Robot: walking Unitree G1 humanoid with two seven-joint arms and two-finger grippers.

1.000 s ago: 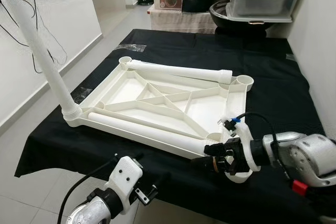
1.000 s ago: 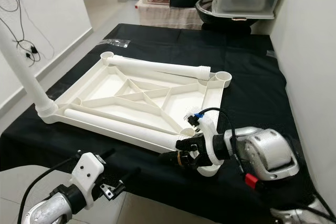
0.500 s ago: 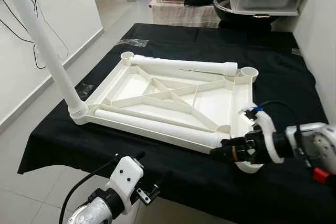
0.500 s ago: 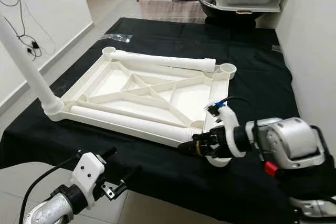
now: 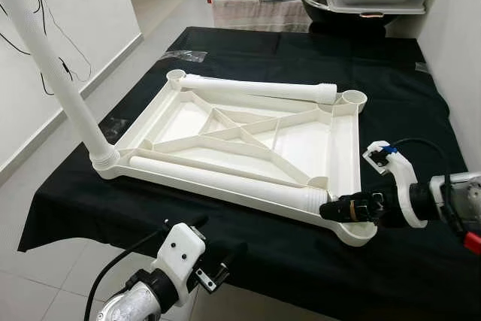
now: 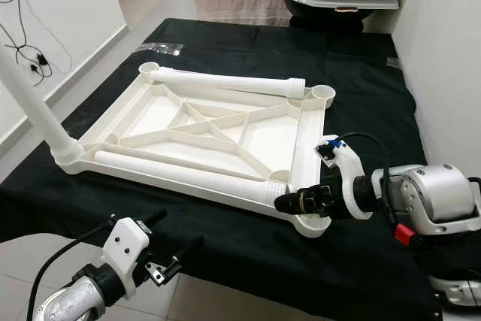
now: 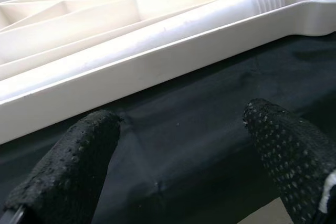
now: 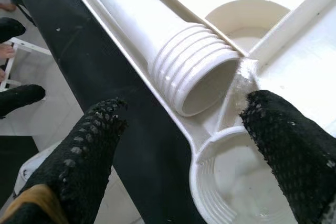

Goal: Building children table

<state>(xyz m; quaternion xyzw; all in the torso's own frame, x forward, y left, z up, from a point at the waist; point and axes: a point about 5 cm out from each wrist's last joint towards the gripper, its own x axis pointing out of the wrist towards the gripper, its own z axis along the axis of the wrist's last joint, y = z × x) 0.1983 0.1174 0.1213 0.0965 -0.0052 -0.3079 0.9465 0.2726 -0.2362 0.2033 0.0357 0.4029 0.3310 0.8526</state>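
The white table top (image 5: 248, 140) lies upside down on the black cloth (image 5: 391, 118). One leg (image 5: 52, 73) stands up in its near left corner. A loose leg (image 5: 225, 180) lies along the near edge, and another loose leg (image 5: 259, 90) lies along the far edge. My right gripper (image 5: 338, 209) is at the near right corner, fingers apart, just beside the ribbed end (image 8: 197, 80) of the near leg. My left gripper (image 7: 184, 156) waits low in front of the table's near edge, fingers apart, holding nothing.

A black cloth (image 5: 391, 88) covers the table. On it lies a white tabletop (image 5: 301, 148), upside down, and a clear plastic wrapper (image 5: 180, 55).
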